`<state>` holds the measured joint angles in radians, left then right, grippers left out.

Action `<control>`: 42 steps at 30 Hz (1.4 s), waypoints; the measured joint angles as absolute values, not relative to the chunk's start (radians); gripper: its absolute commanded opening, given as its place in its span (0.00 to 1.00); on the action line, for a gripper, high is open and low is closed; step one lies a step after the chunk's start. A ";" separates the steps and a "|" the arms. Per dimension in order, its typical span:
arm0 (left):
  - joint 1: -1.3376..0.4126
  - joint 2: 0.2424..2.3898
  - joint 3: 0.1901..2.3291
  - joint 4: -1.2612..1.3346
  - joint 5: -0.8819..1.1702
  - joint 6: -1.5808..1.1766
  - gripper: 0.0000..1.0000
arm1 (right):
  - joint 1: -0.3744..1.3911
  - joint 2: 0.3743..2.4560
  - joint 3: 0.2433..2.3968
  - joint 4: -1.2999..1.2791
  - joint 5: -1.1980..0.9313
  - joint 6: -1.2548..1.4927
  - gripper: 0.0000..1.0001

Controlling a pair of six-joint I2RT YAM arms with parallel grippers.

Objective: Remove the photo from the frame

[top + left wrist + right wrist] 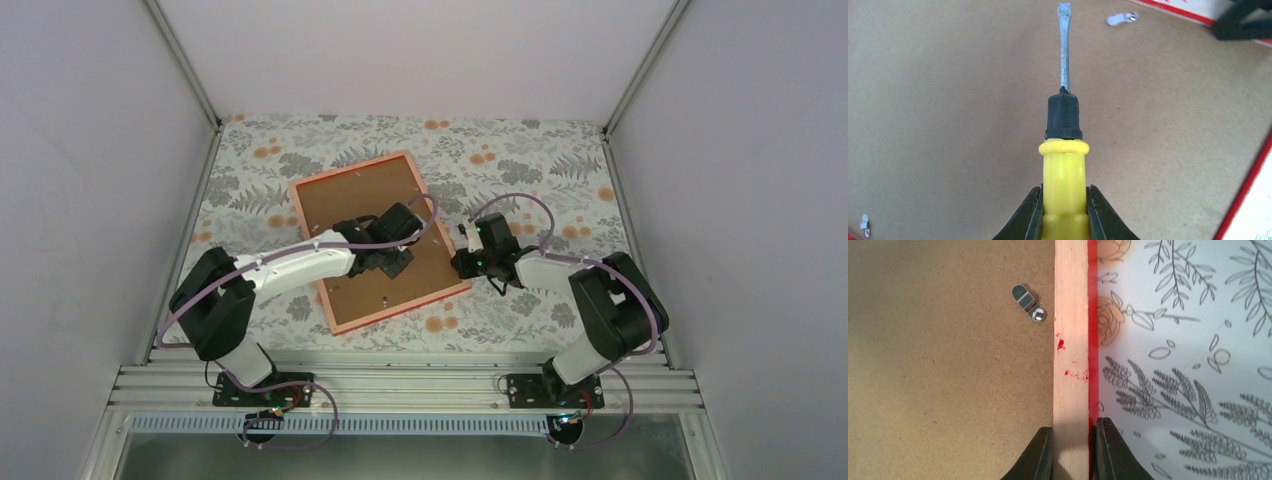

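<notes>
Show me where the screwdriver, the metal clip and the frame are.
screwdriver [1064, 182]: left wrist view, on its yellow handle.
metal clip [1029, 303]: right wrist view, on its middle.
frame [1070, 340]: right wrist view, on its bare wooden rail.

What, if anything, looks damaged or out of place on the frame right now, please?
Small red paint smears mark the bare wooden rim of the frame, near a metal clip, in the right wrist view. The frame also lies back up and skewed to the table edges. No breakage shows.

Thin red frame [340, 200] face-down, brown board back upward, flat, skewed, left of centre.
</notes>
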<state>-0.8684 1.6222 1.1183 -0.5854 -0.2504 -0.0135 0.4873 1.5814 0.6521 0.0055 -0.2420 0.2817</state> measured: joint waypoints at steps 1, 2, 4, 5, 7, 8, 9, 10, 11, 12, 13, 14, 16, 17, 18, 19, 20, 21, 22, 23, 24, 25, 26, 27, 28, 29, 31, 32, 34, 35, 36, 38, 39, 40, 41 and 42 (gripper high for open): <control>-0.864 1.612 1.112 -0.581 -0.250 -0.025 0.03 | 0.487 1.575 0.648 -0.001 -0.243 0.284 0.15; -0.859 1.603 1.106 -0.576 -0.250 -0.039 0.03 | 0.487 1.567 0.643 -0.009 -0.245 0.286 0.15; -0.850 1.594 1.097 -0.572 -0.250 -0.063 0.03 | 0.488 1.551 0.634 -0.028 -0.250 0.290 0.16; -0.848 1.592 1.093 -0.569 -0.250 -0.073 0.03 | 0.489 1.540 0.627 -0.039 -0.253 0.296 0.17; -0.846 1.586 1.082 -0.560 -0.250 -0.094 0.03 | 0.490 1.526 0.621 -0.055 -0.255 0.301 0.20; -0.845 1.583 1.076 -0.558 -0.249 -0.101 0.03 | 0.490 1.516 0.618 -0.068 -0.254 0.304 0.24; -0.842 1.579 1.068 -0.554 -0.245 -0.112 0.03 | 0.490 1.504 0.614 -0.078 -0.254 0.308 0.27; -0.840 1.576 1.061 -0.550 -0.241 -0.118 0.03 | 0.490 1.492 0.611 -0.091 -0.254 0.311 0.31; -0.836 1.572 1.052 -0.545 -0.236 -0.125 0.03 | 0.490 1.479 0.611 -0.104 -0.253 0.313 0.35; -0.831 1.569 1.042 -0.538 -0.231 -0.131 0.03 | 0.490 1.467 0.611 -0.113 -0.253 0.311 0.38; -0.825 1.568 1.034 -0.533 -0.228 -0.139 0.03 | 0.490 1.458 0.615 -0.123 -0.252 0.311 0.40; -0.818 1.568 1.027 -0.528 -0.225 -0.145 0.03 | 0.490 1.452 0.629 -0.140 -0.250 0.306 0.42; -0.805 1.568 1.019 -0.524 -0.220 -0.152 0.03 | 0.490 1.456 0.668 -0.160 -0.247 0.298 0.42; -0.796 1.568 1.016 -0.519 -0.214 -0.155 0.03 | 0.490 1.462 0.690 -0.163 -0.245 0.294 0.43; -0.789 1.568 1.016 -0.513 -0.209 -0.159 0.03 | 0.489 1.473 0.724 -0.168 -0.242 0.287 0.43; -0.782 1.568 1.015 -0.509 -0.205 -0.162 0.03 | 0.489 1.488 0.754 -0.169 -0.238 0.281 0.43; -0.774 1.568 1.015 -0.502 -0.200 -0.164 0.03 | 0.489 1.510 0.791 -0.171 -0.234 0.275 0.42; -0.765 1.568 1.015 -0.496 -0.196 -0.166 0.03 | 0.489 1.537 0.830 -0.175 -0.229 0.269 0.42; -0.757 1.568 1.015 -0.493 -0.190 -0.166 0.03 | 0.488 1.569 0.870 -0.174 -0.223 0.261 0.42; -0.745 1.568 1.015 -0.489 -0.184 -0.166 0.03 | 0.488 1.602 0.908 -0.175 -0.218 0.255 0.42; -0.734 1.568 1.016 -0.486 -0.179 -0.166 0.03 | 0.488 1.633 0.939 -0.175 -0.212 0.250 0.42; -0.722 1.568 1.016 -0.485 -0.175 -0.166 0.03 | 0.488 1.666 0.973 -0.179 -0.204 0.244 0.43; -0.711 1.568 1.017 -0.484 -0.171 -0.166 0.03 | 0.488 1.702 1.006 -0.181 -0.197 0.237 0.43; -0.699 1.570 1.019 -0.480 -0.167 -0.165 0.03 | 0.488 1.736 1.036 -0.184 -0.190 0.231 0.43; -0.689 1.575 1.024 -0.479 -0.163 -0.165 0.03 | 0.488 1.757 1.052 -0.185 -0.184 0.228 0.43; -0.679 1.581 1.030 -0.476 -0.157 -0.163 0.03 | 0.488 1.785 1.076 -0.196 -0.178 0.221 0.43; -0.661 1.605 1.051 -0.464 -0.146 -0.159 0.03 | 0.488 1.835 1.117 -0.207 -0.167 0.207 0.42; -0.653 1.619 1.061 -0.457 -0.143 -0.155 0.03 | 0.488 1.860 1.135 -0.213 -0.163 0.201 0.42; -0.638 1.649 1.079 -0.446 -0.134 -0.146 0.03 | 0.488 1.893 1.158 -0.219 -0.159 0.191 0.40; -0.632 1.664 1.087 -0.443 -0.128 -0.143 0.03 | 0.488 1.909 1.167 -0.221 -0.158 0.186 0.39; -0.626 1.680 1.097 -0.440 -0.122 -0.141 0.03 | 0.488 1.924 1.176 -0.224 -0.155 0.183 0.37; -0.616 1.705 1.110 -0.436 -0.114 -0.135 0.03 | 0.488 1.951 1.192 -0.228 -0.154 0.174 0.32; -0.611 1.715 1.116 -0.436 -0.109 -0.133 0.03 | 0.488 1.964 1.199 -0.229 -0.154 0.167 0.29; -0.606 1.725 1.122 -0.435 -0.104 -0.130 0.03 | 0.488 1.972 1.206 -0.229 -0.157 0.166 0.26; -0.602 1.735 1.130 -0.435 -0.099 -0.126 0.03 | 0.488 1.976 1.214 -0.229 -0.156 0.160 0.23; -0.599 1.747 1.139 -0.435 -0.095 -0.120 0.03 | 0.488 1.980 1.219 -0.229 -0.154 0.157 0.21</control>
<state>-0.5987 1.7466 1.1393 -0.4351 -0.0948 -0.1204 0.4885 1.9797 1.2194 -0.2287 -0.1539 0.1570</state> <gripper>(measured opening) 0.164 0.276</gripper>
